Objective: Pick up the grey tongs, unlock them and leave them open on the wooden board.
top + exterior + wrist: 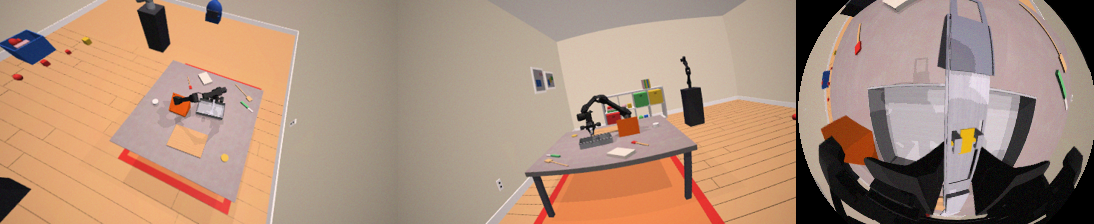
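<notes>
Pickup step: I've got gripper (957, 185) clenched on tongs (965, 90) over roasting tin (896, 119). Next, I reckon: lift, tips down, squeeze, then near-side wooden board (186, 140).

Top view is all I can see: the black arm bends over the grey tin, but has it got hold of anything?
Observer: Yes. In the wrist view the gripper is shut on the grey tongs, close to a small yellow catch.
Operator: Are the tongs open or shut?
Observer: Shut, as far as the wrist view shows: the two arms lie together as one strip, running out across the tin and past its far wall.
Operator: How high is the gripper?
Observer: Low. From the exterior view it points down just above the tin's rim.
</notes>
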You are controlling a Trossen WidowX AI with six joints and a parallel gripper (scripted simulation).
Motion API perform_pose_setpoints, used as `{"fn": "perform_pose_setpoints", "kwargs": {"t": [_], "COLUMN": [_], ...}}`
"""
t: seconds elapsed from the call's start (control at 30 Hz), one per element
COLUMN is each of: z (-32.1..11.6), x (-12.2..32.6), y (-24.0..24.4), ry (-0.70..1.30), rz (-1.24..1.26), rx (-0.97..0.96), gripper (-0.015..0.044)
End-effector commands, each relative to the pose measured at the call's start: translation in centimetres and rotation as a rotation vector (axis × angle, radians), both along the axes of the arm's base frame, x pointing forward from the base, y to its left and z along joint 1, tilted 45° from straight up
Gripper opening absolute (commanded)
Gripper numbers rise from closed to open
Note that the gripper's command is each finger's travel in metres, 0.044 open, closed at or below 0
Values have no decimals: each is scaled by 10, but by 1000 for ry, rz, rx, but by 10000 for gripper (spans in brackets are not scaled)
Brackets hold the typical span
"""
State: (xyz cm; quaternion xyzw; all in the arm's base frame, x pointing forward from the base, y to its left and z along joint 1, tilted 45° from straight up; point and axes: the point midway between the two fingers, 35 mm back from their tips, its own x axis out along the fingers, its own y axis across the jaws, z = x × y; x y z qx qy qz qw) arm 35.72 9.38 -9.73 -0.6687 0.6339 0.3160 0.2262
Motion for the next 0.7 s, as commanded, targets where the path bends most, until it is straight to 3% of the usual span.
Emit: {"fn": "perform_pose_setpoints", "kwargs": {"t": [0.0, 0.67], "z": [0, 110], "x": [1, 36], "y": [1, -81], "ry": [-3, -328], "rz": [-7, -335], "rx": [4, 16], "gripper": [-150, -150]}}
